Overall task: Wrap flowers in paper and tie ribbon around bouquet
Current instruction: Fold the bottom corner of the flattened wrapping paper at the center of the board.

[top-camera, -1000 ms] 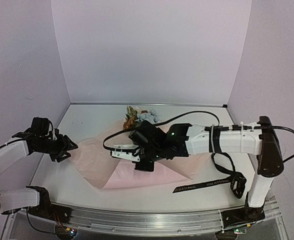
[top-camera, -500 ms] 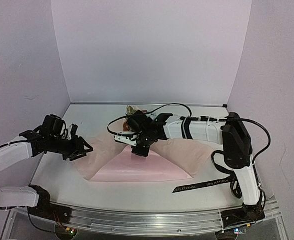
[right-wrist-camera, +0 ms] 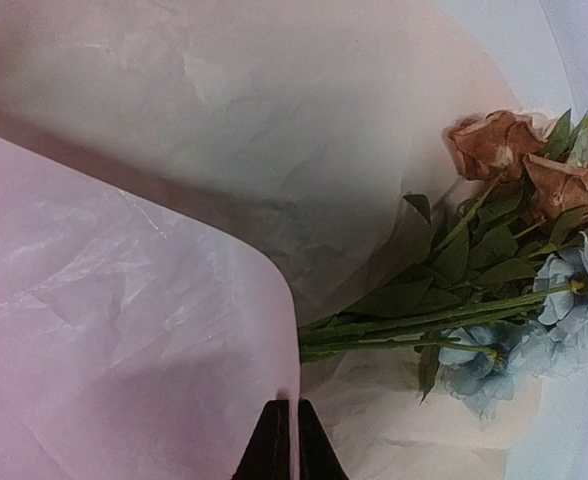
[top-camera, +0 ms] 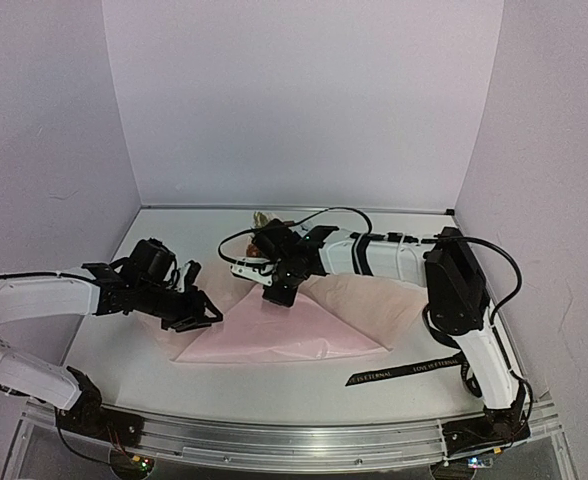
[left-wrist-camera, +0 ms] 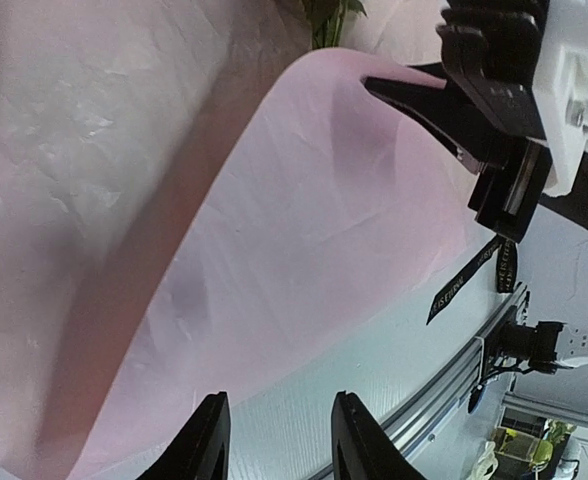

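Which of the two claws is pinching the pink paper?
The right gripper, shut on the edge of the folded paper; the left gripper is open, holding nothing.

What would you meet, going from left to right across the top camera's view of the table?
In order: left gripper → flowers → ribbon. The pink paper stretches across most of that span, so it has no single place in the order.
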Robot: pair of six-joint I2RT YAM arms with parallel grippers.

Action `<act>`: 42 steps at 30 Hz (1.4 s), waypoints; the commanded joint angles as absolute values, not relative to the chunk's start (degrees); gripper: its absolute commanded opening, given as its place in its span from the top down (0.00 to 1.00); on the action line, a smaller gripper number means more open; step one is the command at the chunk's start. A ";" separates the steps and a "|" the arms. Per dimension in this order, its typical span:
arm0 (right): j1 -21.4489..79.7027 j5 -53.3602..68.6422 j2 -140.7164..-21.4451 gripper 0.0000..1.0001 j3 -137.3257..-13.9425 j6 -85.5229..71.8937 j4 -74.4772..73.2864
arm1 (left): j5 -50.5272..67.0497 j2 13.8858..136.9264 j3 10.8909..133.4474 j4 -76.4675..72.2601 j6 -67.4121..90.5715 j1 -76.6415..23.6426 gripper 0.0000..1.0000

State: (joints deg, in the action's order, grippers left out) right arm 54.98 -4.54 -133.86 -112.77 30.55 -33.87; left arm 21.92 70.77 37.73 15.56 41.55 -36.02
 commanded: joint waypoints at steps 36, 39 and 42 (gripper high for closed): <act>52.87 -8.31 -111.65 0.02 -100.74 1.49 -43.49 | 16.15 87.27 44.05 6.44 43.26 -42.31 0.76; 52.85 -7.60 -105.61 0.02 -96.52 -8.21 -48.05 | 16.26 87.08 45.45 7.01 42.09 -42.54 0.75; 52.83 -5.35 -99.46 0.02 -89.61 -17.34 -49.95 | 16.26 86.88 46.64 7.38 41.19 -43.09 0.74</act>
